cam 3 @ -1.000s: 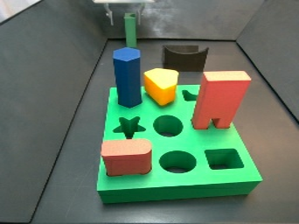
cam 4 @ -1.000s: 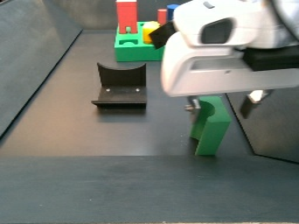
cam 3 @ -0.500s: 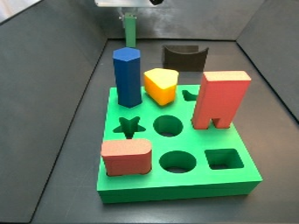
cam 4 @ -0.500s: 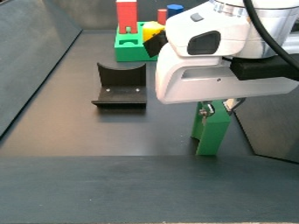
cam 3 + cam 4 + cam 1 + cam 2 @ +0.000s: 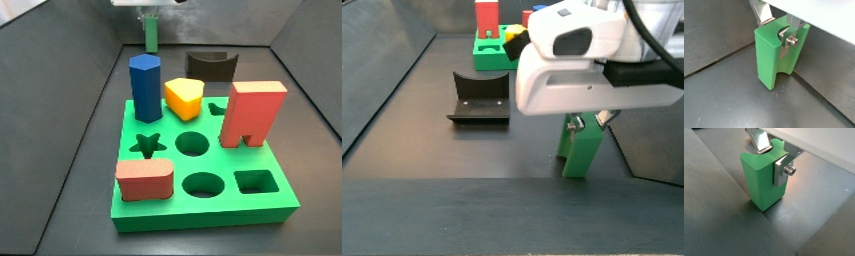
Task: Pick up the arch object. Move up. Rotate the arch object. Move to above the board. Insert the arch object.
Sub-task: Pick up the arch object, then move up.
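Gripper: we see the gripper (image 5: pixel 779 29) at the far end of the floor from the board, its silver fingers (image 5: pixel 781 169) clenched on the top of the green arch object (image 5: pixel 774 57).
Arch object: it stands upright by the side wall in a side view (image 5: pixel 584 148); whether its feet have left the floor we cannot tell.
Step in hand: we judge it to be the pick-up passing into the lift.
Doing it well: we would keep the pinch firm and centred and rise straight, so the arch does not swing against the wall just beside it; we would rotate only once it hangs well above the floor and the fixture (image 5: pixel 478 97).
Board: the green board (image 5: pixel 274 200) lies well apart from the arch.
Count, blocks on the board: four, namely a blue prism (image 5: pixel 144 88), a yellow wedge (image 5: pixel 185 97), a tall red block (image 5: pixel 251 113) and a salmon block (image 5: pixel 144 180).
Count, open holes: five, namely a star (image 5: pixel 148 146), two circles (image 5: pixel 194 144), a square (image 5: pixel 255 181) and one partly hidden behind the tall red block.
Count, fixture: one.
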{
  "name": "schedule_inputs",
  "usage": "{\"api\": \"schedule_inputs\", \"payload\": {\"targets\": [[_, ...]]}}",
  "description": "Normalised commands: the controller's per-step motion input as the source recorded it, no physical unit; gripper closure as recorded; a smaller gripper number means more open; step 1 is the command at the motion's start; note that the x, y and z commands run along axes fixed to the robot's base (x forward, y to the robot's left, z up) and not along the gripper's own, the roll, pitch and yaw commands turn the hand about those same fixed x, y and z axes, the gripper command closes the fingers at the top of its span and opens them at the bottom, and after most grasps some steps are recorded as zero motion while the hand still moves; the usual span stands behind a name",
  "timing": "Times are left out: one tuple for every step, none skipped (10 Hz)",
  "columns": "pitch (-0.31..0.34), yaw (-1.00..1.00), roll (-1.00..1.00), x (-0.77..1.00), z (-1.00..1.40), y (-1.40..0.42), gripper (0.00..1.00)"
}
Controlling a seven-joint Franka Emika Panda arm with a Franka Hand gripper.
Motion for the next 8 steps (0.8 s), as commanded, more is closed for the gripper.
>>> {"api": "schedule_inputs", "payload": {"targets": [[0.000,0.00,0.00,0.00,0.00,0.00,1.00],[0.000,0.00,0.00,0.00,0.00,0.00,1.00],[0.000,0.00,0.00,0.00,0.00,0.00,1.00],[0.000,0.00,0.00,0.00,0.83,0.00,1.00],[0.037,0.05,-0.02,-0.05,0.81,0.02,1.00],[0.060,0.05,-0.02,-0.06,0.76,0.02,1.00],[0.091,0.02,0.01,-0.04,0.63,0.00,1.00],[0.111,0.01,0.04,-0.03,0.53,0.00,1.00]]}}
